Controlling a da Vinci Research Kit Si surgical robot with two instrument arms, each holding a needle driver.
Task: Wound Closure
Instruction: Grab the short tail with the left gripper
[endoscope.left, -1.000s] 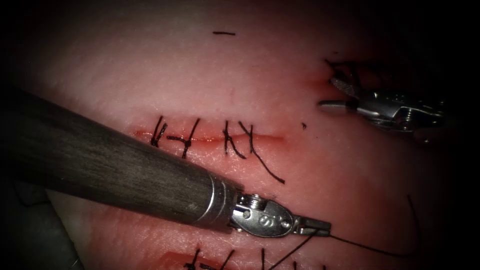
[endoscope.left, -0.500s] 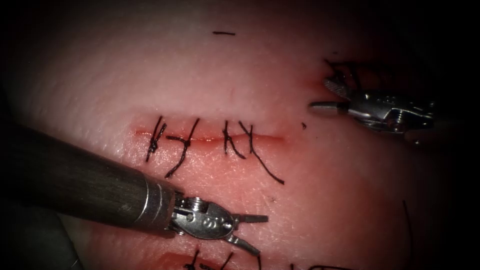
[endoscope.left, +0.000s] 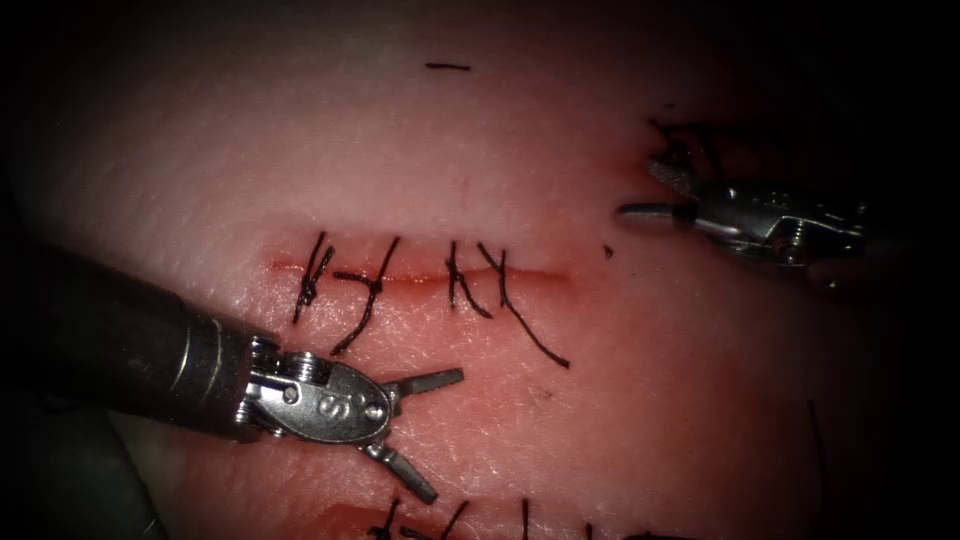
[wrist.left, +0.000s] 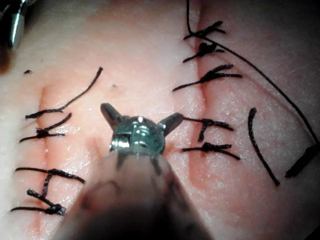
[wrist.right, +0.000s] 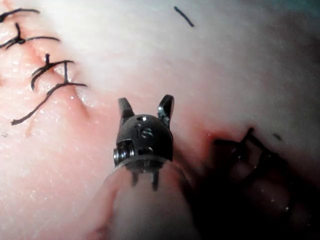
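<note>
**Both tools open and empty beside the stitched cut**

The tissue carries a horizontal cut at the centre of the endoscope frame. Several dark stitches cross the cut, and the longest thread tail runs down and to the right from it.

Left tool: it enters from the lower left of the endoscope frame and lies below the cut. Its jaws are spread wide in a V; one points right and the other points down and right. The jaws hold nothing. The left wrist view confirms this: the left tool stands open between two rows of stitches, and no thread lies between the jaws.

Right tool: it enters from the right of the endoscope frame, above and to the right of the cut's right end. Its jaws are parted and hold nothing. The right wrist view shows the same open, empty jaws on the right tool.

A short cut end of thread lies loose on the tissue near the top of the endoscope frame. A second row of stitches runs along the bottom edge.

The needle cannot be located.
</note>
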